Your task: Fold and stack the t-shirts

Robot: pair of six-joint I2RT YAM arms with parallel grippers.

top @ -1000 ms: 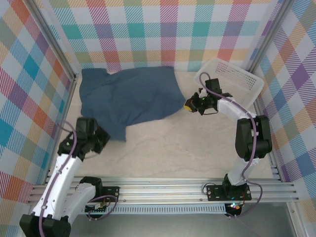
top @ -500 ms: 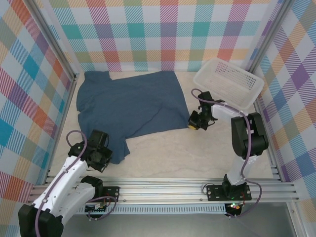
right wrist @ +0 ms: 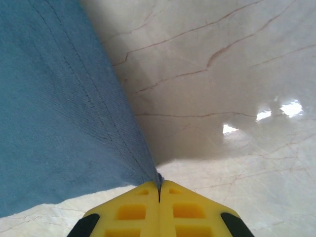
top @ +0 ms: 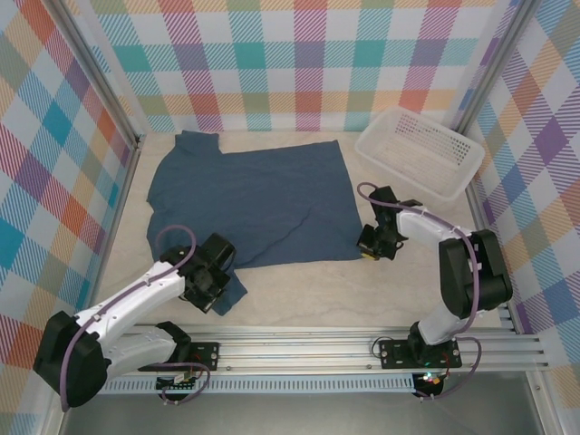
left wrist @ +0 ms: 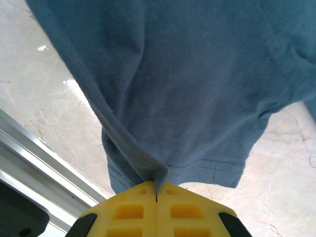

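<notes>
Dark teal-blue short-sleeved cotton t-shirt [top: 249, 204] lies spread on the pale marble-look desk [top: 308, 290], between the two sets of fingers. Its long axis runs left-right: sleeves at the end by the left fingers [top: 217, 285], straight hem at the end by the right fingers [top: 370, 249].

Left fingers [left wrist: 143, 205]: yellow pads pressed together, pinching a fold of cloth beside the near sleeve. That sleeve's stitched cuff hangs loose just past them.

Right fingers [right wrist: 143, 205]: pads pressed together, pinching the near hem corner. Cloth runs taut away from them, to their left, with bare desk to their right.

White perforated plastic basket [top: 421, 154] sits beyond the right fingers, close to the shirt edge. Aluminium rail [left wrist: 44, 158] is just behind the left fingers. Checked wall panels [top: 299, 54] surround the desk.

Shirt is plain, no print, mostly flat with a few shallow creases, bunched only at the left fingers.
</notes>
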